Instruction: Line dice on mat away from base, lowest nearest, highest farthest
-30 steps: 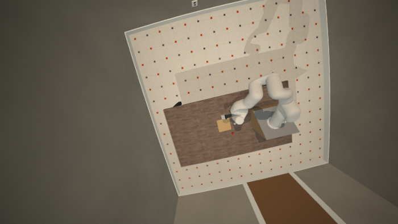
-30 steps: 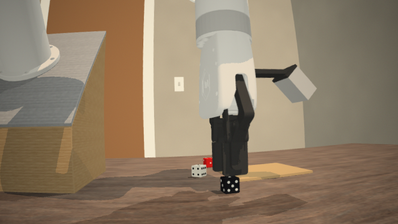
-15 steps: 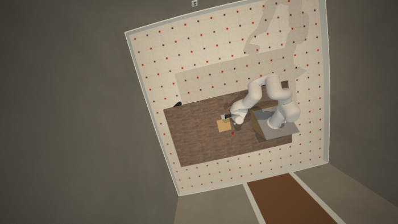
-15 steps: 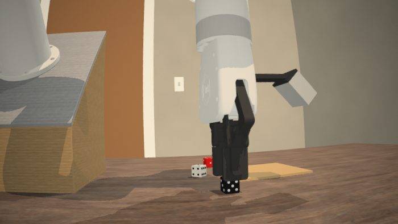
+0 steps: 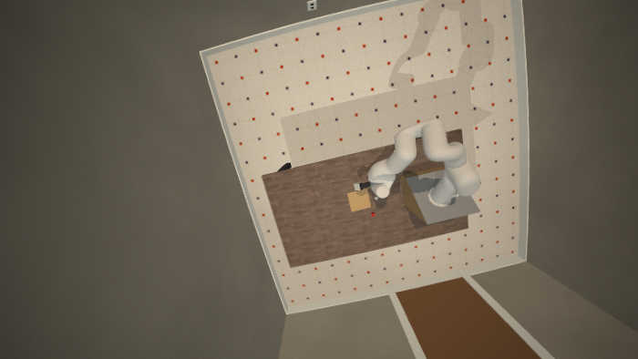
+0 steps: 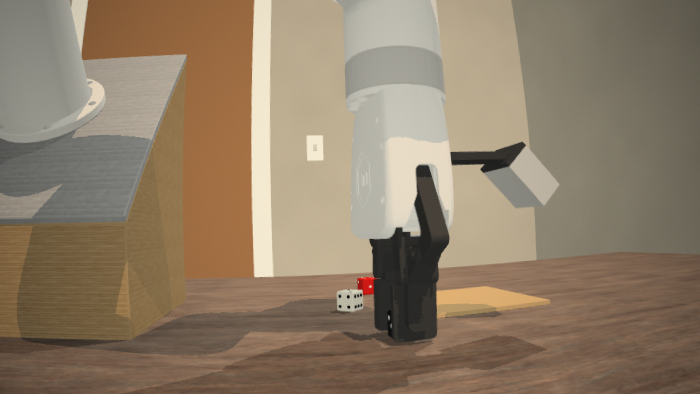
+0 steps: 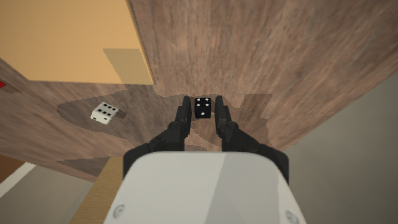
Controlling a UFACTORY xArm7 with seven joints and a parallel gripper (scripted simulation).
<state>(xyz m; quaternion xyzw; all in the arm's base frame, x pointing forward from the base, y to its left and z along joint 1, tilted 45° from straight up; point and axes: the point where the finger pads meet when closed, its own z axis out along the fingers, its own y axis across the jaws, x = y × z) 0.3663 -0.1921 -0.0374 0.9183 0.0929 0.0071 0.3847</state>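
Note:
A black die [image 7: 202, 110] lies on the wooden table, showing one pip on top. My gripper [image 7: 202, 104] [image 6: 406, 336] is down at the table with one finger on each side of the die. The fingers are open and a small gap shows at each side. In the exterior view the fingers hide most of the black die. A white die [image 7: 104, 112] [image 6: 349, 300] showing two lies on the table just off the mat's corner. A red die [image 6: 366, 285] [image 5: 373, 213] lies behind it, also off the mat. The tan mat [image 7: 60, 40] [image 6: 500, 298] [image 5: 358, 202] lies flat with no die on it.
The robot's base stands on a wooden pedestal [image 6: 75, 225] [image 5: 451, 210] close by the dice. The table's edge [image 7: 320, 120] runs a short way beyond the black die in the wrist view.

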